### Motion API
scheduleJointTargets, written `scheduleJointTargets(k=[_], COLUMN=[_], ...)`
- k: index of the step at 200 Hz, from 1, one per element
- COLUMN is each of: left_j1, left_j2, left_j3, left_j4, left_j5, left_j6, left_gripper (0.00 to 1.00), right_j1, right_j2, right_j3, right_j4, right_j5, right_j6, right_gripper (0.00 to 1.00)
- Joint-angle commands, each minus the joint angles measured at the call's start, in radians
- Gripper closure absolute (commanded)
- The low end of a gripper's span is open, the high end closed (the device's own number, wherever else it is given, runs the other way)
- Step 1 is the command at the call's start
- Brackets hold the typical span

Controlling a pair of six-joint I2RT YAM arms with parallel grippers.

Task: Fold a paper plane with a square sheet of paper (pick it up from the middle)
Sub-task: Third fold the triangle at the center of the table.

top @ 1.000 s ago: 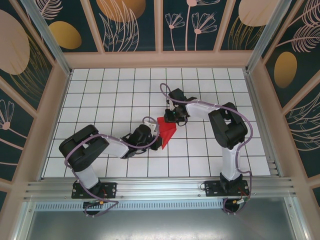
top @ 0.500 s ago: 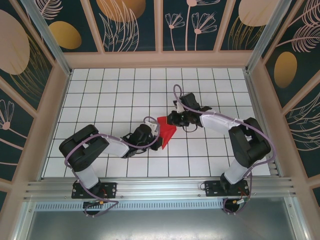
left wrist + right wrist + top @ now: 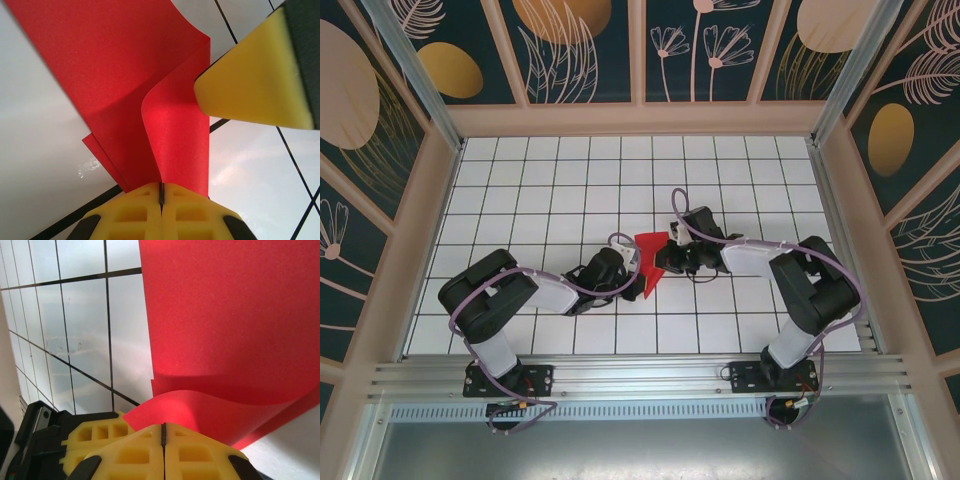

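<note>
You've got the thin bright red paper sheet (image 3: 651, 268) near the middle of the white tiled table (image 3: 520, 180), folded into a wedge with its narrow tip toward 6 o'clock. Your left end effector (image 3: 634, 277) meets it from 8 o'clock. In the left wrist view its yellow foam pads (image 3: 130, 212) are pressed together, clamped on the paper where the layers run into the seam. Your right end effector (image 3: 667, 262) sits at the paper's 3 o'clock side, with its pads (image 3: 200, 455) together and pinching the edge of a curled flap. That flap bows up off the lower layers, which lie flat on the table.
</note>
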Motion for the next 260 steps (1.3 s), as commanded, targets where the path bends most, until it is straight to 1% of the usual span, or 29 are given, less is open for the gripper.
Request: scheduleJointTargets(k=[1,52,83,107,156,161,183,201,226,260], left_j1=[0.007,0.006,0.006,0.006,0.007,0.006,0.006,0.006,0.007,0.006], left_j2=[0.028,0.033,0.037,0.046,0.035,0.034,0.032,0.035,0.036,0.042], left_j3=[0.017,0.021,0.026,0.029,0.015,0.014,0.008,0.01,0.012,0.014], left_j4=[-0.046,-0.057,-0.064,-0.065,-0.07,-0.072,-0.063,-0.065,-0.069,-0.079], left_j5=[0.008,0.008,0.008,0.014,-0.002,-0.003,-0.007,-0.012,-0.012,-0.01], left_j6=[0.022,0.027,0.029,0.031,0.016,0.014,0.005,0.001,-0.005,-0.002], left_gripper=[1.0,1.0,1.0,1.0,1.0,1.0,1.0,1.0,1.0,1.0], right_j1=[0.004,0.001,0.003,0.003,-0.012,-0.044,-0.067,-0.069,-0.071,-0.078], right_j2=[0.03,0.067,0.054,0.037,-0.078,-0.079,-0.071,-0.056,-0.014,0.044], right_j3=[-0.007,-0.03,-0.05,-0.044,-0.028,-0.03,-0.035,-0.038,-0.04,-0.059], right_j4=[0.022,-0.006,-0.02,-0.014,0.012,0.012,0.021,0.046,0.054,0.089], right_j5=[0.004,0.075,0.105,0.089,0.044,0.041,0.031,-0.001,-0.009,0.014], right_j6=[0.012,0.005,0.009,0.002,-0.004,-0.007,-0.006,-0.002,-0.002,0.01], right_gripper=[0.92,0.92,0.91,0.91,0.88,0.88,0.88,0.88,0.89,0.89])
